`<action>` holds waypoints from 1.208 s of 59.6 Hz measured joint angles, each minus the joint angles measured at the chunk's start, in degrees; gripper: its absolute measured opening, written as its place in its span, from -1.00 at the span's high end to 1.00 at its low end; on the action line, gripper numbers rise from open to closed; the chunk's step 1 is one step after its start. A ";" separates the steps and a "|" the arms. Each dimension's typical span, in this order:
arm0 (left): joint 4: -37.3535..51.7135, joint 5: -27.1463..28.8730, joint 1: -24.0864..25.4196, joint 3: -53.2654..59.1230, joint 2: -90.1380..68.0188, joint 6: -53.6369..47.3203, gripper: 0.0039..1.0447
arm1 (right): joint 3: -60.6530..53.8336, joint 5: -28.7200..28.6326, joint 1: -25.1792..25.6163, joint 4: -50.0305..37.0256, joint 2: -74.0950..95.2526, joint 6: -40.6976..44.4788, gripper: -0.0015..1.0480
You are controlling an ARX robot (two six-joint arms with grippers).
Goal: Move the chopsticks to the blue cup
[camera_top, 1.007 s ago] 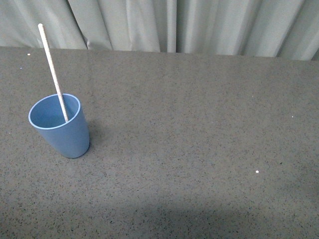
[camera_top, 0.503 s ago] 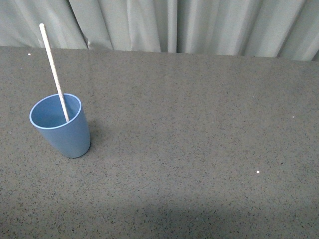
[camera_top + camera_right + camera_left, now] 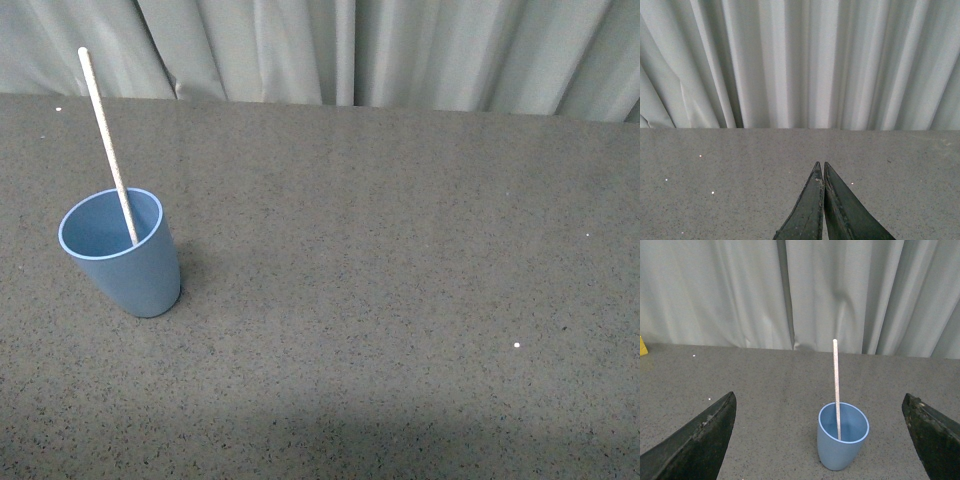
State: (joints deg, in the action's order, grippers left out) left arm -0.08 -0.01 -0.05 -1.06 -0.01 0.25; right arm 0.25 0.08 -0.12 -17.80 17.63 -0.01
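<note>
Tabletop dark grey and speckled, running back to a pale pleated curtain along its far edge; wide bare room across the middle and right side in the front view, with neither arm showing there. Blue cup upright near the left side of the tabletop, well forward of the curtain edge, open mouth up. Chopsticks standing inside the cup, lower end down in it against the far inner wall, upper end leaning up and slightly left, rising well above the rim and reaching the curtain line in the front view. In the left wrist view, left gripper spread wide, its dark fingers far apart at either edge of the picture, holding nothing and touching nothing; blue cup and chopsticks seen between them but set further off, clear of both tips. A small yellow thing at the picture's edge by the tabletop's far border, too cropped to identify. In the right wrist view, right gripper with its fingers pressed together to a point, nothing between them, above bare tabletop facing the curtain. A few tiny white specks scattered on the surface; otherwise only the cup standing on it.
</note>
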 joint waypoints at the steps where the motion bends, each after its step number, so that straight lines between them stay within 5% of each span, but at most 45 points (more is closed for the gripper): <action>1: 0.00 0.00 0.00 0.00 0.00 0.00 -0.88 | 0.00 -0.02 0.00 0.44 -0.44 0.00 0.98; 44: 0.00 0.00 0.00 0.00 0.00 0.00 -0.88 | 0.04 -0.15 0.00 17.70 -17.33 0.02 0.98; 72: 0.00 0.02 0.00 0.00 0.00 0.00 -0.88 | 0.04 -0.15 0.02 17.73 -17.38 0.04 -0.49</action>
State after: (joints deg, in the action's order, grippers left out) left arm -0.08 0.01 -0.05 -1.06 -0.01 0.25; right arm 0.30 -0.08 -0.10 -0.08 0.25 0.03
